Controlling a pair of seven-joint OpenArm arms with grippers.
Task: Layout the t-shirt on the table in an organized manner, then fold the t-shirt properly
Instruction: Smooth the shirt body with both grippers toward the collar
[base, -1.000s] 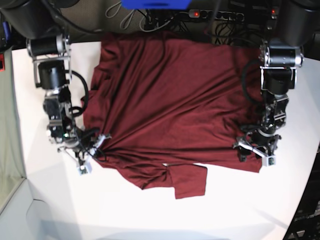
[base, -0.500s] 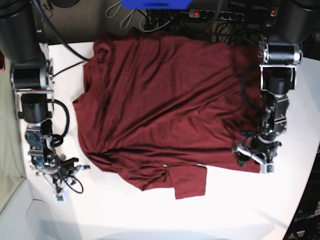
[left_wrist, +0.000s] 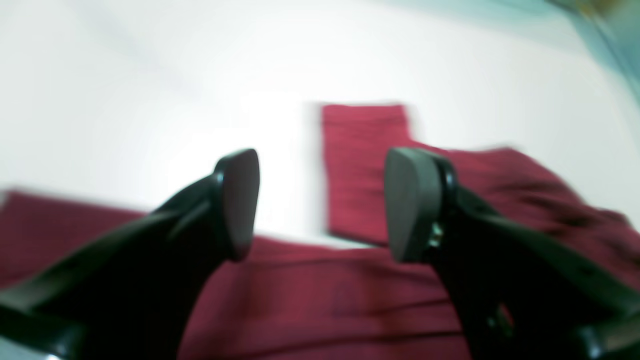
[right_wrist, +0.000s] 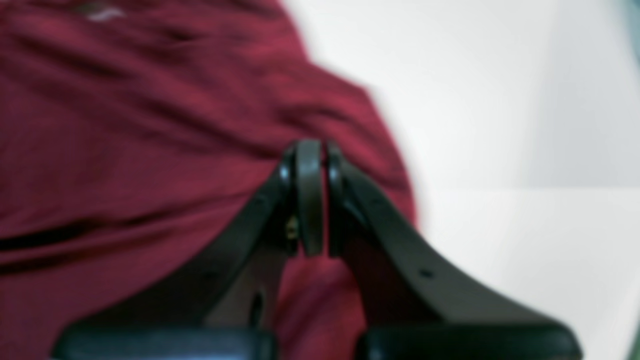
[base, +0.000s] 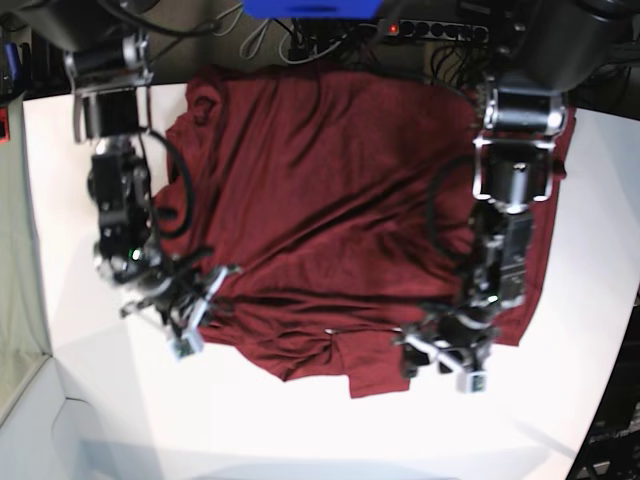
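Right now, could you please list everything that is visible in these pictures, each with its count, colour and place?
t-shirt: one, dark red, spread wrinkled over the middle of the table, one sleeve pointing to the near edge.
table: one, white, under everything.
power strip: one, black, behind the table's far edge among cables.
blue object: one, top edge of the base view, cut off.
left gripper: one, black, open, over the shirt's near hem.
right gripper: one, black, shut, at the shirt's side edge; whether it pinches fabric is unclear.

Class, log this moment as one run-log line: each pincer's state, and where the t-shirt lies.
left pincer: open, above shirt hem | right pincer: shut, over shirt edge | t-shirt: spread wrinkled on table, not folded
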